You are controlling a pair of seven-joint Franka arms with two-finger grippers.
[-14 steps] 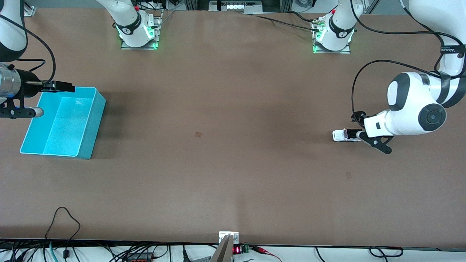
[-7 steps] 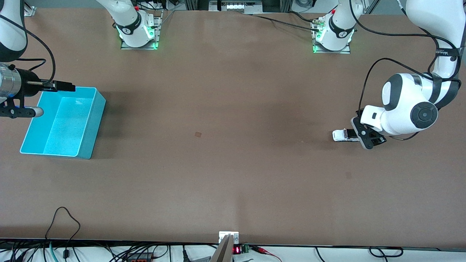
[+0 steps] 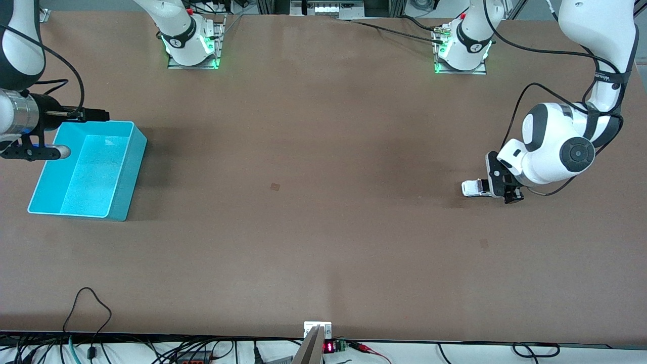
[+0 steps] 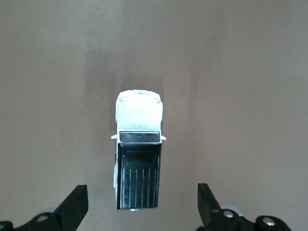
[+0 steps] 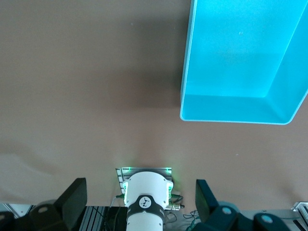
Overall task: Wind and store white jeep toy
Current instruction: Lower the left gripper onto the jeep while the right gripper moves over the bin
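Note:
The white jeep toy [image 3: 473,188] stands on the brown table near the left arm's end, its black rear panel partly under my left hand. In the left wrist view the jeep [image 4: 138,159] lies below the camera, with its rear end between the two fingers. My left gripper [image 3: 498,188] [image 4: 139,207] is open and hangs over the jeep's rear; I cannot tell how high. The cyan bin [image 3: 132,172] [image 5: 231,108] is empty, at the right arm's end. My right gripper [image 3: 76,134] [image 5: 139,202] is open and empty, in the air over the bin's edge.
The two arm bases [image 3: 192,45] [image 3: 461,50] stand along the table's edge farthest from the front camera. A small dark mark [image 3: 275,186] sits mid-table. Cables [image 3: 91,303] lie at the edge nearest the front camera.
My left wrist has turned and the hand has come over the jeep's rear. The jeep has not moved. My right gripper has shifted slightly by the bin.

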